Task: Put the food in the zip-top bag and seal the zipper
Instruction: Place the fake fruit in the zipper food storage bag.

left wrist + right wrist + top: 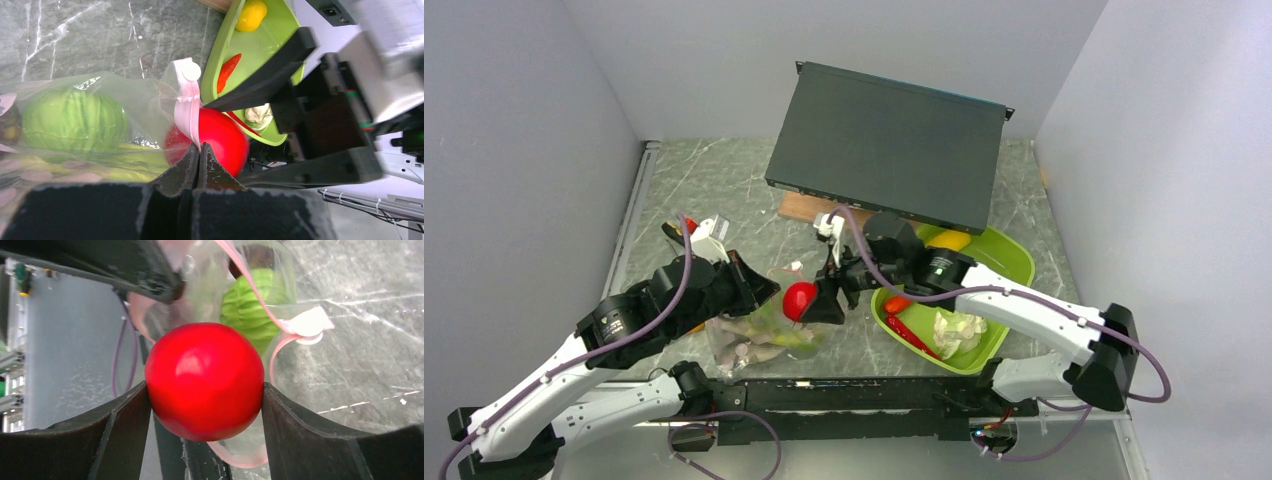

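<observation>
Right jaws round tomato [204, 381] at zipper [187, 111]

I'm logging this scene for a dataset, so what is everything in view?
black box: one, black, rear centre
wooden block: one, brown, under box
tray: one, lime-green, right
yellow fruit: one, yellow, in tray
chili: at least one, red, in tray
cauliflower: one, white, in tray
zip-top bag: one, clear, left of centre
zipper: one, pink, bag mouth
cabbage: one, green, inside bag
stalks: several, green, inside bag
tomato: one, red, at bag mouth
left gripper: one, black, jaws shut on zipper
right gripper: one, black, jaws shut on tomato
</observation>
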Robot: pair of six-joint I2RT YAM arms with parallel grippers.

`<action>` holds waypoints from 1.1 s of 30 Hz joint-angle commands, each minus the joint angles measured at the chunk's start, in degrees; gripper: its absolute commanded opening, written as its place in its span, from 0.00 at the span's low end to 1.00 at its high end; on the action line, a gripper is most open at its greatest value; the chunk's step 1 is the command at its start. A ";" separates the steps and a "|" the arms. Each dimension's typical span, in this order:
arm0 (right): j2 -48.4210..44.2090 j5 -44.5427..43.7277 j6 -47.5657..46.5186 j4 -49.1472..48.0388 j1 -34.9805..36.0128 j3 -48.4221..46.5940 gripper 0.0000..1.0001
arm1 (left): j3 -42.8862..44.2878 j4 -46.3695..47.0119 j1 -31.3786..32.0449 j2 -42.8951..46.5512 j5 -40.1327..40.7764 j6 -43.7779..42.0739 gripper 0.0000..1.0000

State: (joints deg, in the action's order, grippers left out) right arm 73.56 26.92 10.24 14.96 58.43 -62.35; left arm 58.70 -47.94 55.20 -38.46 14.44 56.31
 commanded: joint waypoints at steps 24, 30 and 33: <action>-0.85 -17.25 3.15 -5.57 3.75 0.77 0.97 | 1.53 2.38 -0.18 1.74 0.15 0.33 0.00; -8.83 -28.78 3.93 -5.95 3.62 2.05 0.95 | 0.92 2.69 -0.18 1.92 -0.01 0.73 0.00; -14.67 -37.71 5.22 -6.49 3.49 4.65 0.94 | 0.91 2.72 -0.14 1.77 -0.02 0.65 0.00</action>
State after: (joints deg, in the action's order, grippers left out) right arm 66.15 2.22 13.61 11.86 62.02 -60.07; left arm 58.89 -48.77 55.20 -37.23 14.44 56.49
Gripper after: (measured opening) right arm 0.946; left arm 0.012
